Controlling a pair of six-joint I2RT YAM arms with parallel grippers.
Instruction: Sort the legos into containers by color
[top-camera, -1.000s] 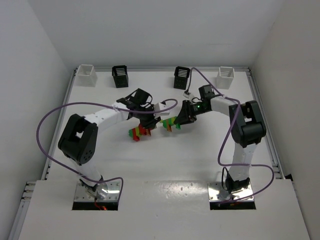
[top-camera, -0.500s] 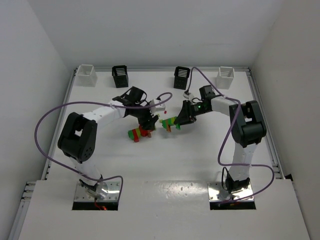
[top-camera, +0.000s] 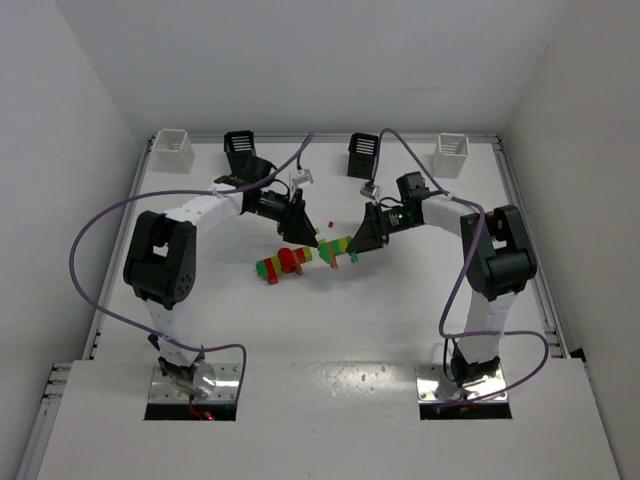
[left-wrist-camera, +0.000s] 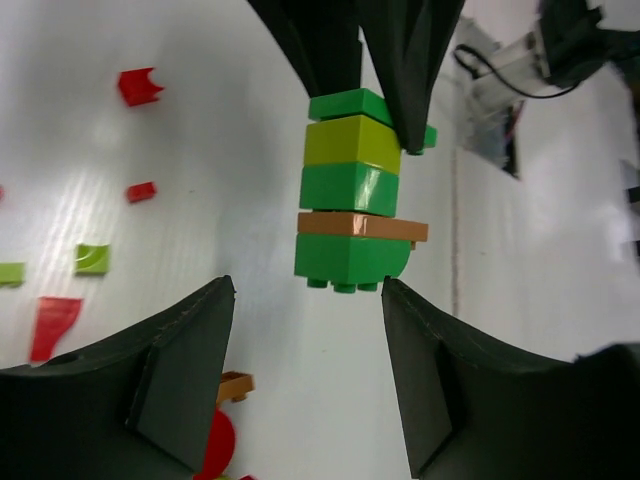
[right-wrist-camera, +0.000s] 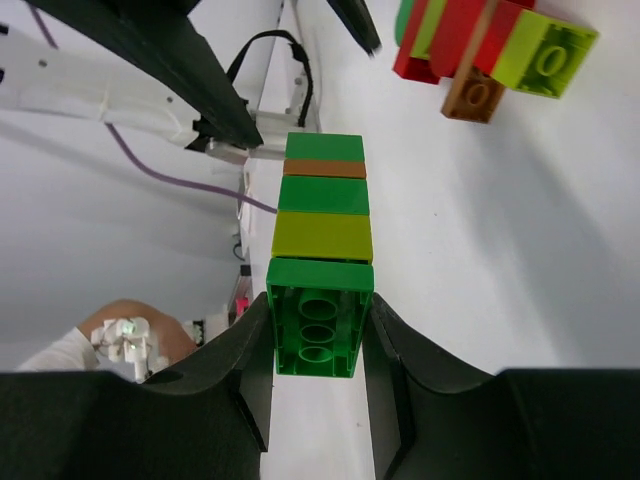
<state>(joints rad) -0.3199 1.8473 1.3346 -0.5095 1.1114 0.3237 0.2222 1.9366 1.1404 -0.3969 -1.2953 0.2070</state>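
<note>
My right gripper (right-wrist-camera: 320, 330) is shut on the end green brick of a stack of legos (right-wrist-camera: 322, 215), green, yellow-green and orange-brown, held level above the table. In the top view the stack (top-camera: 335, 247) sits between both grippers. My left gripper (left-wrist-camera: 308, 290) is open, and the stack's free green end (left-wrist-camera: 350, 258) lies just beyond its fingertips without touching them. A red, green and yellow-green clump of legos (top-camera: 280, 263) lies on the table by the left gripper (top-camera: 312, 238). The containers stand along the far edge: white (top-camera: 175, 148), black (top-camera: 240, 150), black (top-camera: 363, 152), white (top-camera: 452, 153).
Small loose pieces lie on the table in the left wrist view: red bits (left-wrist-camera: 140, 86) (left-wrist-camera: 141, 190) and a yellow-green tile (left-wrist-camera: 92, 258). A tiny red piece (top-camera: 328, 222) rests near the stack. Purple cables loop over both arms.
My left gripper opened, let go of the red-green clump, which now lies on the table, and swung toward the far side to face the stack. The right gripper stays shut on the stack.
</note>
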